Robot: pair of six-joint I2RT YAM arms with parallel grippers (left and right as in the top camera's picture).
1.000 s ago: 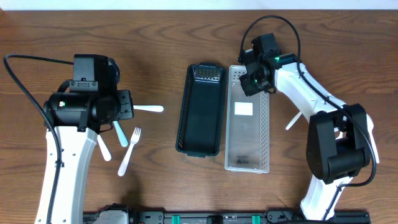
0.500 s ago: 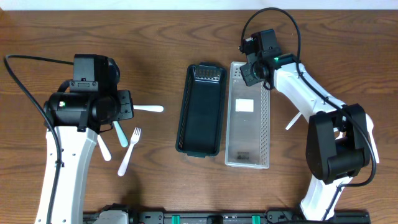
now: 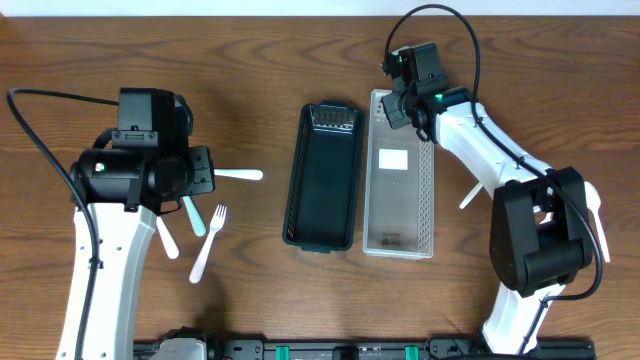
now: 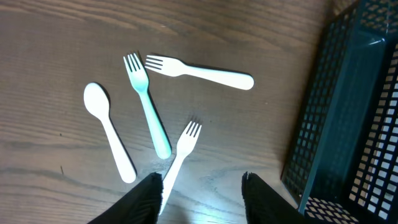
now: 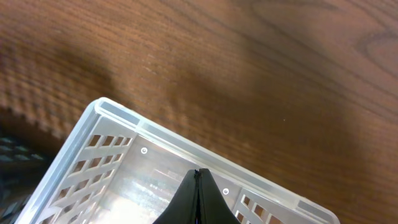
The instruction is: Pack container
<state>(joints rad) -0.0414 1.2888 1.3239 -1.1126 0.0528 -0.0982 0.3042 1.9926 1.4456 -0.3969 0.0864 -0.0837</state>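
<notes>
A clear perforated container (image 3: 430, 200) lies beside a black mesh basket (image 3: 293, 190) at the table's middle. My right gripper (image 3: 400, 108) is shut, its tips inside the clear container's far end (image 5: 118, 149); in the right wrist view the fingers (image 5: 198, 190) press together with nothing between them. My left gripper (image 4: 202, 199) is open and empty, hovering over a white fork (image 4: 180, 152), a teal fork (image 4: 148, 115), a white spoon (image 4: 109, 140) and another white fork (image 4: 199, 71). The black basket's wall (image 4: 348, 124) is to their right.
The cutlery cluster shows left of the basket in the overhead view: white fork (image 3: 208, 242), teal fork (image 3: 190, 212), spoon (image 3: 166, 238). Another white utensil (image 3: 470, 195) lies right of the clear container, beside my right arm.
My right gripper has moved toward the table's far edge and the clear container has slid that way with it. The left arm has not moved.
</notes>
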